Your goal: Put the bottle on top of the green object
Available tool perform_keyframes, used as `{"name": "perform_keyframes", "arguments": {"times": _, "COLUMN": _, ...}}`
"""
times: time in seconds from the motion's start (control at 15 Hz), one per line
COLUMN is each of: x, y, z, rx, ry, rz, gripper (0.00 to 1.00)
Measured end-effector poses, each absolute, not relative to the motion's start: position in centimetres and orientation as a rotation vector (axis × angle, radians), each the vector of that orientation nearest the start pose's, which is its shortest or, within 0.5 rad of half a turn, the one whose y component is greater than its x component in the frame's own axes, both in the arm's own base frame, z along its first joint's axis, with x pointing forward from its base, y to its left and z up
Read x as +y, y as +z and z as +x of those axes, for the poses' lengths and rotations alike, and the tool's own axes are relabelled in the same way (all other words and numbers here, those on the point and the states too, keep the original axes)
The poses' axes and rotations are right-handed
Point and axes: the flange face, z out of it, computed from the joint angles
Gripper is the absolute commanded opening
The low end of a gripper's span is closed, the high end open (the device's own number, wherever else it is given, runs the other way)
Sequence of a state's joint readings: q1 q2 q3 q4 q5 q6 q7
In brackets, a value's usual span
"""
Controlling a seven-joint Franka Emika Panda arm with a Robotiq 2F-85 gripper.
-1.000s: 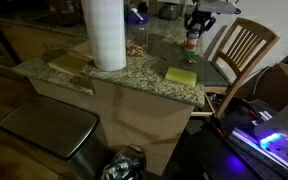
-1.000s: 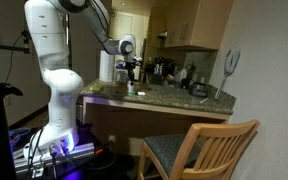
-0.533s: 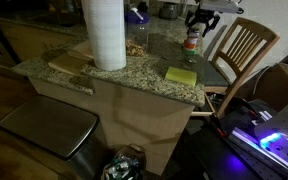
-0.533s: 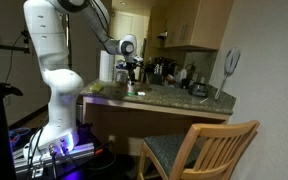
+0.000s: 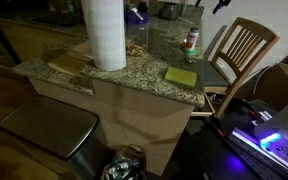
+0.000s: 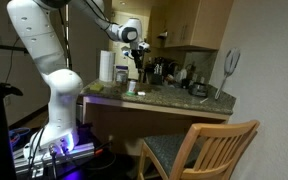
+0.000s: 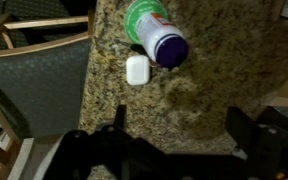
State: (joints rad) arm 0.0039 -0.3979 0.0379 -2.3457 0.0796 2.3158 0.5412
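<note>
The bottle [image 5: 191,40], short with a red-orange band, stands upright near the far end of the granite counter [image 5: 144,65], and also shows in an exterior view [image 6: 131,88]. Under its base sits the dark green object [image 5: 191,55]. From above, the wrist view shows the bottle's cap [image 7: 170,47], with green and pale marks [image 7: 144,16] beyond it. My gripper [image 7: 182,132] hangs well above the bottle, open and empty, with bare granite between its dark fingers [image 7: 246,128]. In an exterior view the gripper [image 6: 137,48] is high over the counter.
A tall white roll [image 5: 104,32] stands beside a wooden board [image 5: 69,63]. A yellow-green sponge block [image 5: 181,76] lies by the counter's near edge. A small white thing [image 7: 137,69] lies beside the bottle. A wooden chair [image 5: 242,45] stands close beside the counter.
The gripper was shut around the bottle's top, then opened and let go. It has since risen clear, while the bottle stays standing in place.
</note>
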Motion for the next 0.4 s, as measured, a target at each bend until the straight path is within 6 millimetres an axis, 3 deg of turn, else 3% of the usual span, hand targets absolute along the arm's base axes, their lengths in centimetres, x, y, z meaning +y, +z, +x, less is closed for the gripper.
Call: {"name": "perform_keyframes", "arguments": {"times": 0.4, "x": 1.8, "y": 59.2, "z": 44.5, "rx": 0.783, "ry": -0.585, "rz": -2.545, "gripper": 1.00}}
